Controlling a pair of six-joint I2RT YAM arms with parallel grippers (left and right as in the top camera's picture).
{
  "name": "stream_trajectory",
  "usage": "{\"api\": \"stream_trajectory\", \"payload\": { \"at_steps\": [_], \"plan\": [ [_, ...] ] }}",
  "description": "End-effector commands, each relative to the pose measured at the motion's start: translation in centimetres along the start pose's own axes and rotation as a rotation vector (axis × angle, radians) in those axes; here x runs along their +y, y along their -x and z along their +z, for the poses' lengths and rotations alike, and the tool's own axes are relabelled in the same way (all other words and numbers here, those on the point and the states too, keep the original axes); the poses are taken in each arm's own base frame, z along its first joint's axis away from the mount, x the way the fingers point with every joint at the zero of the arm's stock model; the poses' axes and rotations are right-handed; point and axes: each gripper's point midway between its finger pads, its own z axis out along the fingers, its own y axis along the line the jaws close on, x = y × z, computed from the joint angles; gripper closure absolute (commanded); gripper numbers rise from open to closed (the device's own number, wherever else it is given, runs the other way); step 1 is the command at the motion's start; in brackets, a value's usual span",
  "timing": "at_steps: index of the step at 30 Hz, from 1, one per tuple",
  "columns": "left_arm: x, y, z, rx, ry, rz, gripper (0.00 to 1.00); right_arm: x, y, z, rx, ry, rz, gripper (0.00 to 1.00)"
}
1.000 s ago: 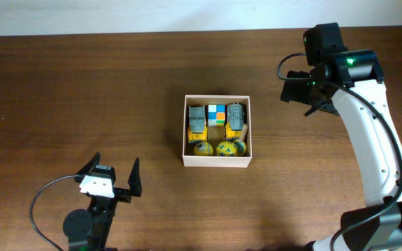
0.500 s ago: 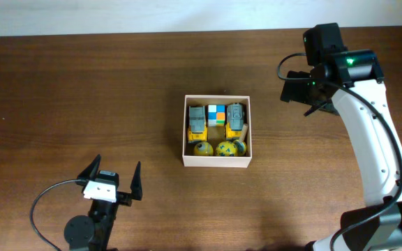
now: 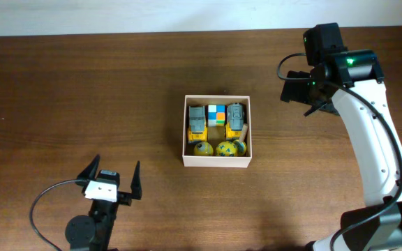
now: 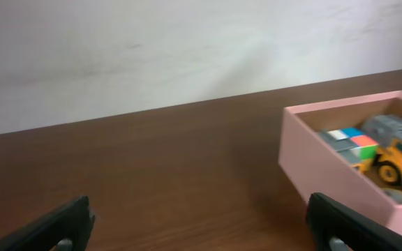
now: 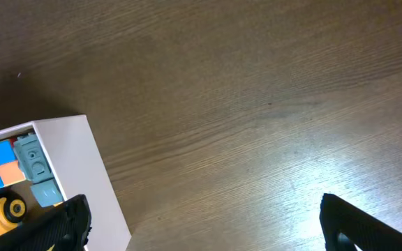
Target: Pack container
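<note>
Overhead: the container (image 3: 185, 136) sits mid-table, and it is the mark for everything else. Inside it lie two yellow-and-grey toy trucks (image 3: 197, 123), a many-coloured cube (image 3: 216, 115) between them, and two yellow balls (image 3: 202, 148) along the near wall. The left gripper (image 3: 116, 169) hangs well apart from the container, off its near-left corner. Its jaws are spread wide with nothing between them, and its arm rises from the near table edge with the fingers pointing away from that edge. The right gripper (image 3: 285, 88) hangs off the container's far-right corner. It too is spread and empty, at the end of a white arm that curves up from the near-right of the table.

Left wrist: both black fingertips (image 4: 56, 229) stand far apart at the bottom corners, with bare table between them. The container lies ahead and to the right, its pale wall facing the camera, cube and a truck visible inside.

Right wrist: the fingers (image 5: 368, 224) again sit wide at the bottom corners, holding nothing. The container's white corner shows at lower left, touching neither finger.
</note>
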Motion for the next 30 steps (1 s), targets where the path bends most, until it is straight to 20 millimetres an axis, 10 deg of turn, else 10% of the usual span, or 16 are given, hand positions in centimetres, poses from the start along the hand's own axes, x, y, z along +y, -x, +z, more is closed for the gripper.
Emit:
{"api": "stream_trajectory", "payload": {
  "at_steps": [1, 30],
  "plan": [
    [1.1, -0.4, 0.0, 0.012, 0.07, 0.025, 0.01, -0.5, 0.4, -0.9, -0.032, -0.007, 0.01, 0.01],
    [3.1, -0.9, -0.3, 0.038, 0.186, 0.023, 0.01, -0.5, 0.4, -0.9, -0.032, -0.007, 0.01, 0.01]
  ]
}}
